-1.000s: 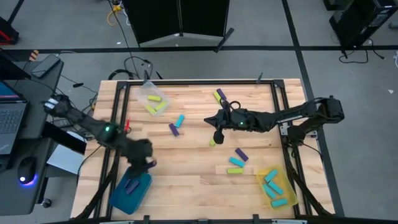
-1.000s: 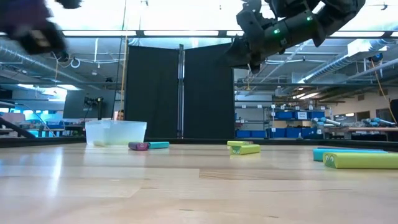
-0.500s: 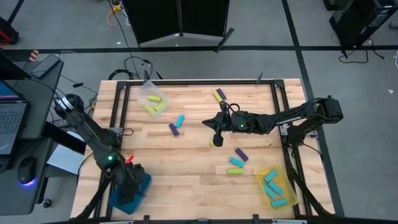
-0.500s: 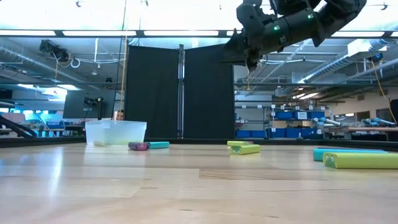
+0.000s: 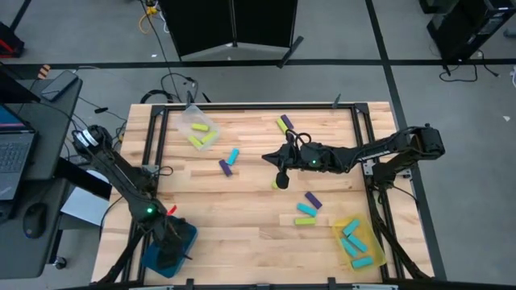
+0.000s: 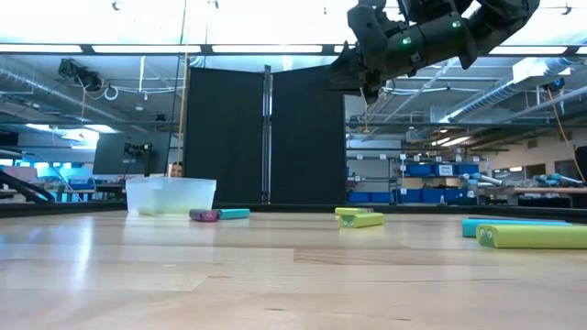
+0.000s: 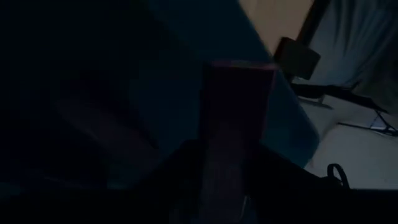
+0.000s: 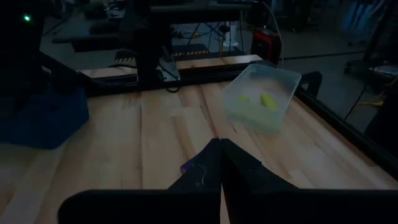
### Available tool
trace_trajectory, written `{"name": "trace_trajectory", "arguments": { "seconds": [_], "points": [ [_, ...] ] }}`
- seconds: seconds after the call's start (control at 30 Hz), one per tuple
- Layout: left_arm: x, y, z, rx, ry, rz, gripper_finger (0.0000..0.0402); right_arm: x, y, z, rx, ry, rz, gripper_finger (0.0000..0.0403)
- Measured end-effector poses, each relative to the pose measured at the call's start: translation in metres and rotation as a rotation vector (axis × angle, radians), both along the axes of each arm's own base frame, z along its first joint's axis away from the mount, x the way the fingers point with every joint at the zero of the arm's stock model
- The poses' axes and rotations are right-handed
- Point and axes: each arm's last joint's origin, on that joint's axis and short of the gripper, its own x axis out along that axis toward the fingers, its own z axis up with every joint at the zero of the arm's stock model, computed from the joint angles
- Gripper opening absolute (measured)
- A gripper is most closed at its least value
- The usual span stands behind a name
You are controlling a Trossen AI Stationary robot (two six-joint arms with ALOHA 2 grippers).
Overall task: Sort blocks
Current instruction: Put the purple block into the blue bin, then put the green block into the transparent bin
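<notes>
Step in hand: drop-off. Left claw (image 5: 171,251) low inside teal tray (image 5: 188,238), purple block (image 7: 235,118) between fingers, seemingly just loosening. Right claw (image 5: 282,172) clenched, empty, well away from tray, above yellow-green block (image 5: 276,184). Next: release, lift out.

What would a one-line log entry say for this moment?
left gripper: over teal tray, purple block between fingers | right gripper: shut, above table middle | clear tray: yellow-green blocks inside
</notes>
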Motion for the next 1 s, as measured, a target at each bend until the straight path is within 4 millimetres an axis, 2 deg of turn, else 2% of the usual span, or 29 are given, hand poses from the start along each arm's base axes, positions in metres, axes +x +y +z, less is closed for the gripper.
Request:
{"name": "trace_trajectory", "arguments": {
  "seconds": [0.17, 0.3, 0.4, 0.53, 0.73, 0.87, 1.0],
  "points": [
    [0.001, -0.001, 0.007, 0.011, 0.017, -0.004, 0.0198, 0.000, 0.000, 0.000, 0.000, 0.001, 0.000, 0.0013],
    [0.001, -0.001, 0.016, 0.049, 0.020, -0.034, 0.0209, 0.000, 0.000, 0.000, 0.000, 0.001, 0.000, 0.0014],
    [0.002, -0.002, 0.029, 0.085, 0.001, -0.079, 0.0187, 0.000, 0.000, 0.000, 0.000, 0.001, 0.000, 0.0018],
    [0.002, 0.002, 0.051, 0.165, -0.066, -0.118, 0.0128, -0.002, 0.000, 0.003, -0.013, 0.004, 0.003, 0.0023],
    [0.002, 0.032, 0.079, 0.210, -0.285, -0.012, 0.0019, -0.018, 0.000, 0.013, -0.017, 0.080, 0.005, 0.0021],
    [0.006, 0.057, 0.082, 0.305, -0.469, 0.051, 0.0009, -0.029, 0.001, 0.013, 0.003, 0.171, 0.015, 0.0021],
    [0.015, 0.075, 0.073, 0.323, -0.622, 0.076, 0.0005, -0.032, 0.003, 0.005, 0.048, 0.248, 0.081, 0.0021]
  ]
}}
